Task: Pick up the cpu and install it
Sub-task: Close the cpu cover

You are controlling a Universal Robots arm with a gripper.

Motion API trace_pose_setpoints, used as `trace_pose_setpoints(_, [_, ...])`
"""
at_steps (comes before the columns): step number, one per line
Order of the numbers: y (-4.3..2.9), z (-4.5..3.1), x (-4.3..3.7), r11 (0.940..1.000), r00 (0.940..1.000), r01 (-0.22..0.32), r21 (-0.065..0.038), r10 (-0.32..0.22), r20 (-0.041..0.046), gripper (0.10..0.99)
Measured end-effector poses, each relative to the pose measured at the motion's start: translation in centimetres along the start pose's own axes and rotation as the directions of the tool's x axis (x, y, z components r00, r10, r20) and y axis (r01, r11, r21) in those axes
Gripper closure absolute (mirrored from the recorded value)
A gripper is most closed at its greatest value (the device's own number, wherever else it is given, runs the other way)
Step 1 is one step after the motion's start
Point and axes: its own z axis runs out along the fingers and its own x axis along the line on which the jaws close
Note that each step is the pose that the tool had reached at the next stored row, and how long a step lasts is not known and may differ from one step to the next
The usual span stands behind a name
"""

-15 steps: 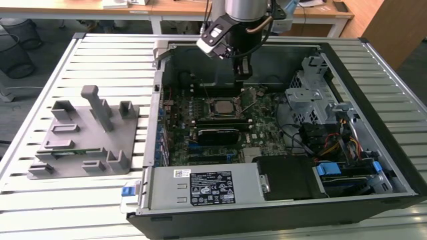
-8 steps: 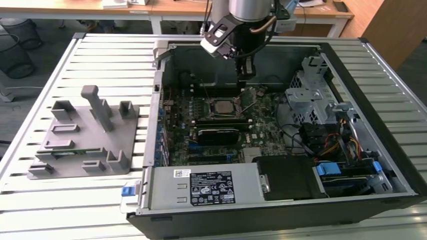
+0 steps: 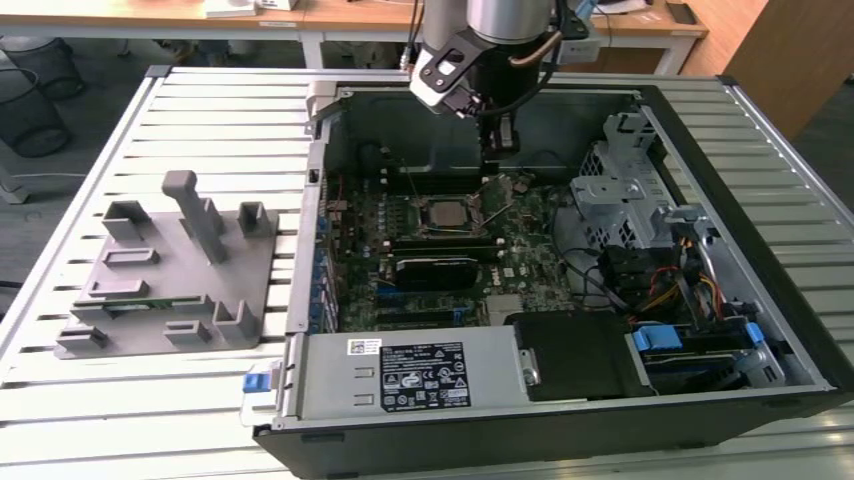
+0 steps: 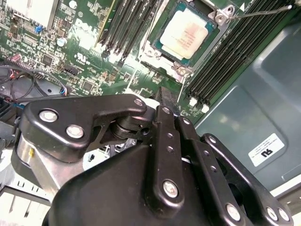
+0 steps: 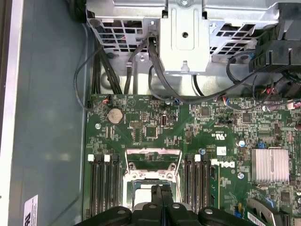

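Observation:
The cpu (image 3: 445, 215) lies flat in its socket on the green motherboard (image 3: 521, 260), inside the open computer case. Its silvery top plate with a thin green rim shows in the second wrist view (image 4: 188, 32), framed by the metal socket bracket. A thin wire lever (image 4: 263, 12) stands raised beside the socket. My gripper (image 3: 497, 165) hangs a little above the board, just behind the socket toward the case's rear wall. Its black fingers (image 5: 160, 197) are pressed together with nothing between them. In the first wrist view they cover part of the socket (image 5: 153, 165).
A grey plastic fixture (image 3: 174, 270) stands on the slatted table at the exterior view's left. In the case are a black block (image 3: 434, 270) near the socket, a power supply (image 3: 400, 370), a metal drive cage (image 3: 627, 180), loose cables (image 3: 641, 285) and memory slots (image 4: 221, 61).

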Motion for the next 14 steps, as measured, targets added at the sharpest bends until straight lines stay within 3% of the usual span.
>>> trace_pose_setpoints(14, [1.22, 0.08, -0.01, 1.0000, 1.0000, 0.000, 0.000, 0.000, 0.0000, 0.980])
